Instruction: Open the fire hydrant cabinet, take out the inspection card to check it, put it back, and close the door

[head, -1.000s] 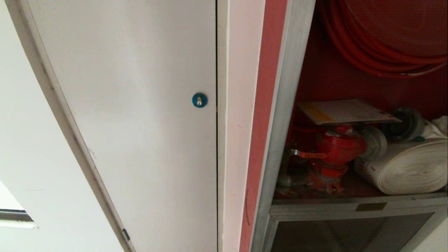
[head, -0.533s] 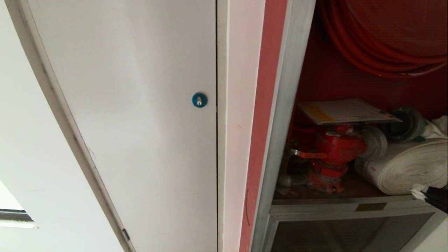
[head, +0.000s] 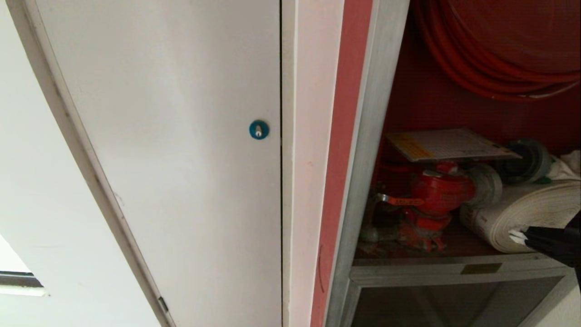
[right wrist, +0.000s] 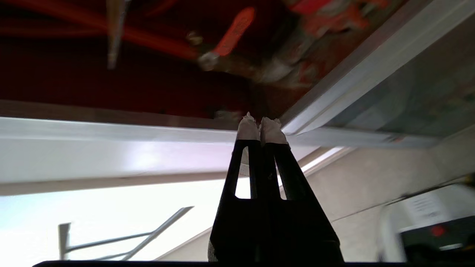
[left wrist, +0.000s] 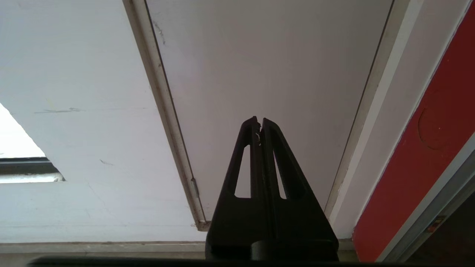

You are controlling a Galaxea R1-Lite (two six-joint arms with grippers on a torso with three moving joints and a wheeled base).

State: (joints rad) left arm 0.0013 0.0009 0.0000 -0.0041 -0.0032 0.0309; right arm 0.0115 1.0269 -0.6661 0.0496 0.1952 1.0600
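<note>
The inspection card is lying flat on top of the red valve inside the fire hydrant cabinet, up and off to the left of the right gripper in the head view, well apart from its fingers. The cabinet is already standing open, so I'd say the door part is done and the step in hand is the reach in for the card.

The right gripper is poking in from the right edge, low, in front of the rolled white hose, with its white-tipped fingers pressed together and nothing between them. In the right wrist view they're pointing at the aluminium sill at the bottom of the opening, with the valve beyond it.

So the next move, as I read it: the fingers need to spread, clear the hose roll and valve handle, and come in level with the card's near edge so they can pinch it without shoving it off its perch. It's just resting there, so a nudge could slide it down behind the valve.

The left gripper is parked facing the white closet door, fingers together too.
</note>
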